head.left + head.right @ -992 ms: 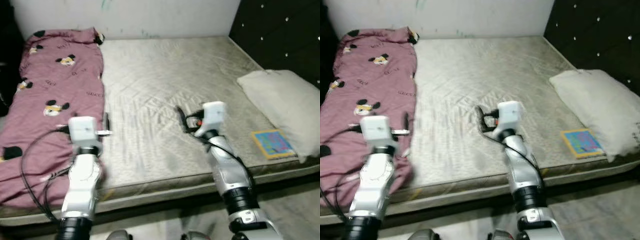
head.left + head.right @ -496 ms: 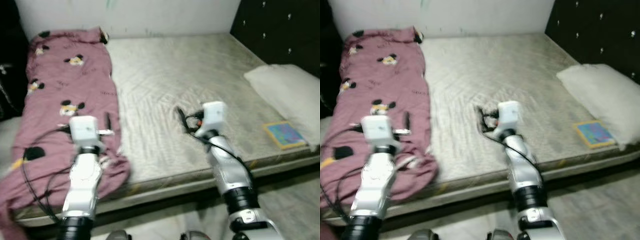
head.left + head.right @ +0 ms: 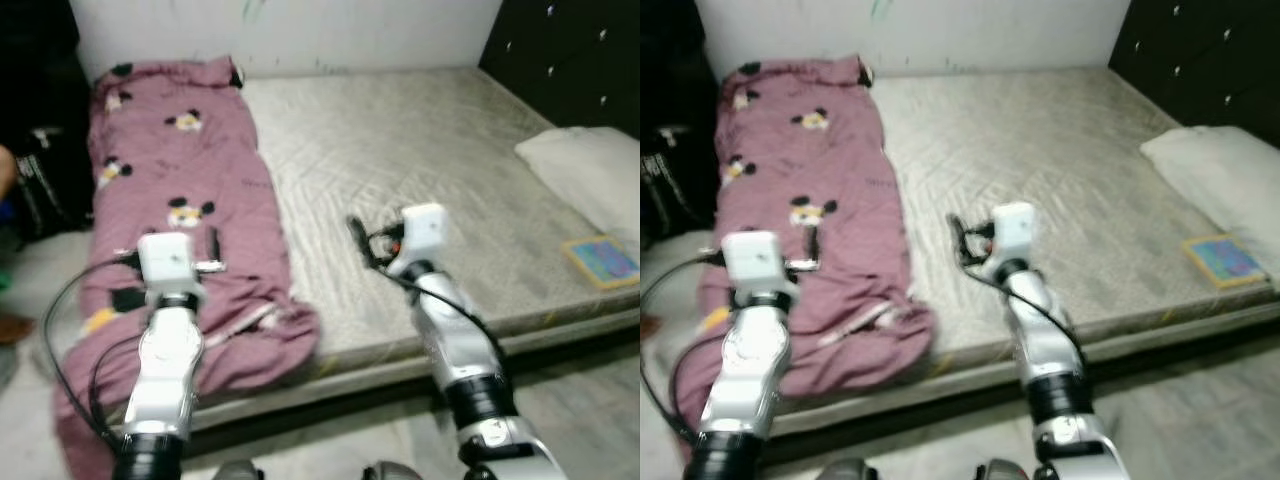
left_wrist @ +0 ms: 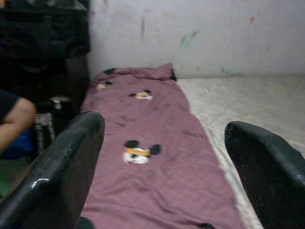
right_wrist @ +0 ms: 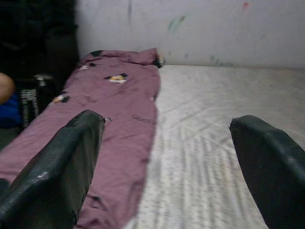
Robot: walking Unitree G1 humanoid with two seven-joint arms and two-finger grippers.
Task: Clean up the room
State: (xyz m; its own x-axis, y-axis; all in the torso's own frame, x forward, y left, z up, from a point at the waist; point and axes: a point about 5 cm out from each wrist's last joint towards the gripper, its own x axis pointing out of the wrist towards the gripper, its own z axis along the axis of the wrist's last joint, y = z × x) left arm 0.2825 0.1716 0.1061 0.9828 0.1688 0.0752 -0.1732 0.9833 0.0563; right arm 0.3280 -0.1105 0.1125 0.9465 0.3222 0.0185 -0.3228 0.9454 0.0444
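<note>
The robot stands at the foot of the mattress [image 3: 420, 150], both arms raised over its near edge. Against the earlier pictures the whole scene has slid to the right — the camera has turned toward the robot's left, not the things. The pillow [image 3: 590, 175] and the colourful book [image 3: 603, 260] now sit at the far right end of the mattress, and the dark space off its left side has come into view, with a person's leg [image 4: 14, 121] and a dark bag [image 3: 45, 180] there.

The maroon blanket [image 3: 185, 210] with its cartoon-mouse print lies in a long strip down the left side of the mattress, bunched at the near corner and spilling over the edge toward the floor. The left gripper [image 4: 167, 186] hovers above that near end of the blanket, fingers spread wide with nothing between them. The right gripper [image 5: 167, 176] is held over the bare grey mattress just right of the blanket, also wide open and empty.

The turn likely means the blanket is the next thing to tidy — no grasp has been made yet, and the sagging corner looks the easiest place to take hold.
</note>
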